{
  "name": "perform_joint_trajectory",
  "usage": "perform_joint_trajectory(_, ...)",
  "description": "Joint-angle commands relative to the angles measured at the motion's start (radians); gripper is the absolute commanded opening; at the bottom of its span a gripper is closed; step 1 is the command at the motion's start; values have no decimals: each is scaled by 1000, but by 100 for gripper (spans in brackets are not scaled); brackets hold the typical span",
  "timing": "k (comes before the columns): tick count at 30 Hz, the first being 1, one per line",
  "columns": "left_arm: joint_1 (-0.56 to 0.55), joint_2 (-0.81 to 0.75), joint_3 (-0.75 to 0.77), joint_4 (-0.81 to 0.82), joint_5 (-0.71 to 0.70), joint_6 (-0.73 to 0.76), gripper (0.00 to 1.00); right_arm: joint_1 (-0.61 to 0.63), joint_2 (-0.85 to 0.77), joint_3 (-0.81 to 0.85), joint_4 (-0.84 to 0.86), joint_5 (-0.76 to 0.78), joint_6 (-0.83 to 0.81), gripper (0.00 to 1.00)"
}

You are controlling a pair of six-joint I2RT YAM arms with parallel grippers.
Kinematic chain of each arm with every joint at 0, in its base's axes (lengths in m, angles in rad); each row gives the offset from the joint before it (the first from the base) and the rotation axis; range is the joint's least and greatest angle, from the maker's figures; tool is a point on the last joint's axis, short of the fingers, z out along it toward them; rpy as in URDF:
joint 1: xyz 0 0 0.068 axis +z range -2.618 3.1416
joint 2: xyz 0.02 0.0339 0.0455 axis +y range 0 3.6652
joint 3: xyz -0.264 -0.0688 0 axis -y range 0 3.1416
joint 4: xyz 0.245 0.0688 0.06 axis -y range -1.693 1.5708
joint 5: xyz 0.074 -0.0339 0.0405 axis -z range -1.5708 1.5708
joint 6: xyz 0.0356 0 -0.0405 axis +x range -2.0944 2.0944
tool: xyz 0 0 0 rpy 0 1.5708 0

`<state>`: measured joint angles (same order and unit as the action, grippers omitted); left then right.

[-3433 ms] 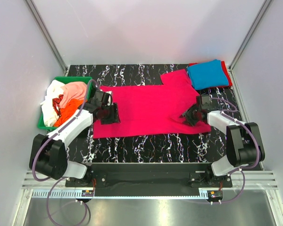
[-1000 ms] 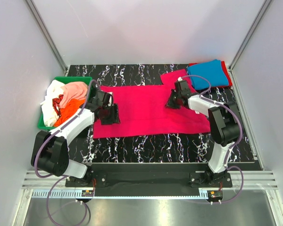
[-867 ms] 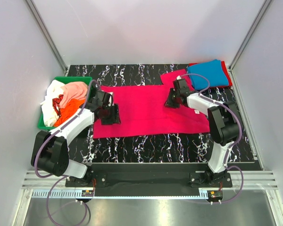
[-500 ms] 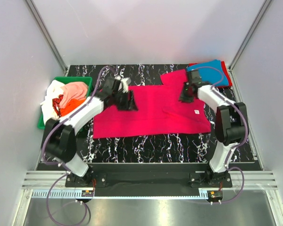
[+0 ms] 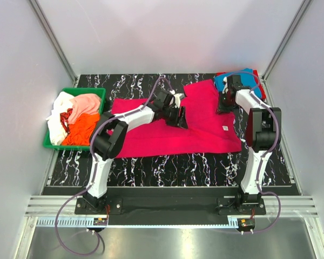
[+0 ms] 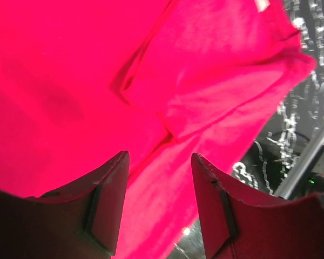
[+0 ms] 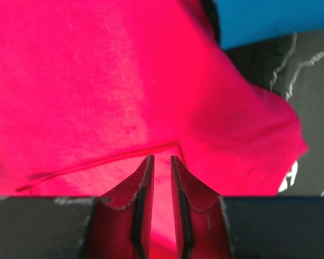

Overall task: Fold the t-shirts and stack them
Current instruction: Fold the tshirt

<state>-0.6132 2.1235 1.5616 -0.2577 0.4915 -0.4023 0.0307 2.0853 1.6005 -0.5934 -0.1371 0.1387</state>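
Observation:
A magenta t-shirt (image 5: 167, 132) lies spread on the black marbled table (image 5: 167, 167). My left gripper (image 5: 177, 117) hangs over its middle with its jaws open and empty; the left wrist view shows the gripper (image 6: 160, 156) above folded magenta cloth (image 6: 205, 75). My right gripper (image 5: 224, 103) is at the shirt's upper right edge. In the right wrist view the right gripper (image 7: 162, 157) has its jaws almost together on a cloth fold (image 7: 97, 86). A folded blue t-shirt (image 5: 243, 81) lies on a red one (image 5: 263, 89) at the back right.
A green bin (image 5: 78, 90) at the left holds peach-pink (image 5: 86, 101), orange (image 5: 75, 129) and white (image 5: 54, 123) shirts. Grey walls close in both sides and the back. The blue shirt (image 7: 270, 19) lies just beyond the right gripper.
My left gripper has left the shirt's left edge and swung right to its middle. My right gripper has drawn back across the shirt's right side toward the blue shirt, and the right part lies spread again.

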Motion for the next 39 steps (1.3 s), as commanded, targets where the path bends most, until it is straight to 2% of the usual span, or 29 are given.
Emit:
perform_joint_trajectory(1,-5,44,72,90,36,22,55,-5,27,70,-40,-27,-122,25)
perform_joint_trajectory(8,-14,105,98,127,24,16,56,-11,55,70,-52,-33,-168,28)
perform_joint_trajectory(20,-22,159,150,124,7,20,53,-11,98,85,-54,-32,-194,25)
perform_joint_trajectory(22,-22,161,156,123,-2,26,53,-11,99,82,-54,-24,-198,22)
perform_joint_trajectory(26,-22,174,179,103,-27,37,50,-12,85,82,-49,-13,-202,8)
perform_joint_trajectory(27,-22,179,187,103,-28,39,47,-11,75,85,-48,-15,-203,3)
perform_joint_trajectory(30,-22,188,198,103,-21,40,40,-11,48,87,-29,-28,-206,0)
perform_joint_trajectory(35,-22,207,227,97,-7,39,0,-9,29,102,-16,-67,-208,0)
perform_joint_trajectory(39,-22,191,226,97,-36,37,0,-11,15,108,-6,-70,-208,0)
